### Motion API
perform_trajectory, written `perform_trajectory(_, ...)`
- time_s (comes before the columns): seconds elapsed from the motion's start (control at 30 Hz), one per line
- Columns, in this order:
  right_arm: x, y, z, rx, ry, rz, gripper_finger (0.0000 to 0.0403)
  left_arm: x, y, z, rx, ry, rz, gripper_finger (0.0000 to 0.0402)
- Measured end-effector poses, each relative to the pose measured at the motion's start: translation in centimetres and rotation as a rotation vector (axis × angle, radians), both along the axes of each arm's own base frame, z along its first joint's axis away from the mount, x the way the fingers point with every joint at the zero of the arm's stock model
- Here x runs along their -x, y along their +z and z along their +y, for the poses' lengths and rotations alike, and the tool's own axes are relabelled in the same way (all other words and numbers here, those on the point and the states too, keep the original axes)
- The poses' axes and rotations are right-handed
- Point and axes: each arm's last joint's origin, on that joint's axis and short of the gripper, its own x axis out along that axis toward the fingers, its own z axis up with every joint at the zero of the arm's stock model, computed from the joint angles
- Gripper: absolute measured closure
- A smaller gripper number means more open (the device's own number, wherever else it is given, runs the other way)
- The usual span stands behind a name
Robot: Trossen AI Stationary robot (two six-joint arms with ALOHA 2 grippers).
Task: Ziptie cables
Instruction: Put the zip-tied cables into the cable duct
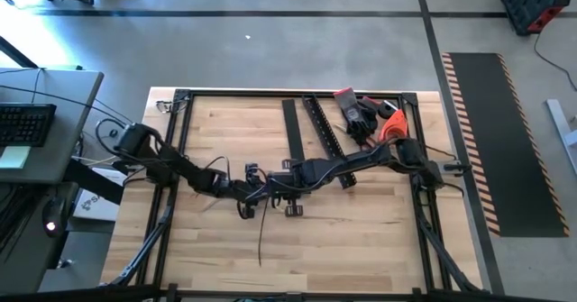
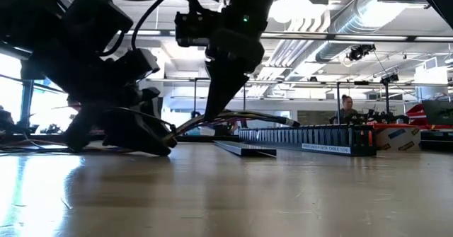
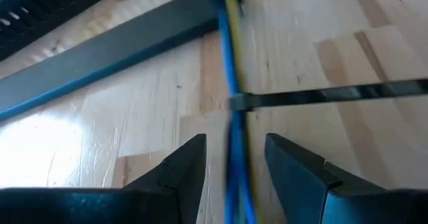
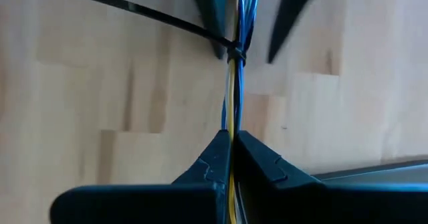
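- High view: both arms are meeting over the middle of the table (image 1: pixel 361 239). The left gripper (image 1: pixel 255 191) and right gripper (image 1: pixel 275 183) are sitting just beside each other, with the ziptie's tail trailing from between them toward the near edge. Two black rails (image 1: pixel 326 140) are lying beyond the grippers; gloves (image 1: pixel 358 114) and an orange tool (image 1: pixel 393 126) are resting at the far right corner.
- Low view: the left arm is reaching down to the tabletop, and the cables (image 2: pixel 233 118) are running low over the wood toward a rail (image 2: pixel 304 139). A person (image 2: pixel 347 110) is sitting far behind.
- Left wrist view: the left gripper's fingers (image 3: pixel 187 174) are standing spread, the cables (image 3: pixel 234 83) passing between them without touching either; a ziptie (image 3: pixel 321 97) is crossing the bundle.
- Right wrist view: the right gripper (image 4: pixel 233 150) is pinching the cables (image 4: pixel 234 97) with fingers pressed together; the ziptie (image 4: pixel 134 11) is looped around the bundle just ahead, and the left fingers (image 4: pixel 210 17) are flanking it.
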Motion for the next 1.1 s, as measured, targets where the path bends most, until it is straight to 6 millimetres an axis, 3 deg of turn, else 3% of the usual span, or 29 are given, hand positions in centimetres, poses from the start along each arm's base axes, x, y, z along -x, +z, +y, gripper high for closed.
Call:
perform_trajectory(0.2,0.4,0.0,1.8,-0.044,0.011,0.015,0.0403,0.0,-0.7,-0.3,-0.048,0.036,-0.007,0.0279)
perform_trajectory(0.33,0.8,0.0,3.9,-0.051,0.084,0.010,0.0403,0.0,-0.8,-0.5,-0.075,-0.015,0.012,0.0346)
perform_trajectory(0.43,1.1,0.0,4.7,-0.033,0.043,0.017,0.0394,0.1,-0.8,-0.5,-0.085,-0.035,0.019,0.0392)
perform_trajectory(0.7,3.8,-0.6,5.8,0.007,-0.098,0.225,0.0300,0.4,-0.3,-1.1,-0.114,-0.050,0.011,0.0400)
perform_trajectory(0.9,6.9,-4.2,6.8,0.103,-0.103,0.345,0.0220,0.8,0.4,-1.9,-0.146,-0.108,0.005,0.0401)
perform_trajectory(1.03,8.9,-5.0,5.8,0.118,-0.180,0.338,0.0206,1.1,0.8,-2.4,-0.164,-0.158,0.013,0.0401)
perform_trajectory(1.1,9.8,-4.5,5.5,0.115,-0.185,0.293,0.0209,1.3,1.1,-2.5,-0.166,-0.173,0.021,0.0401)
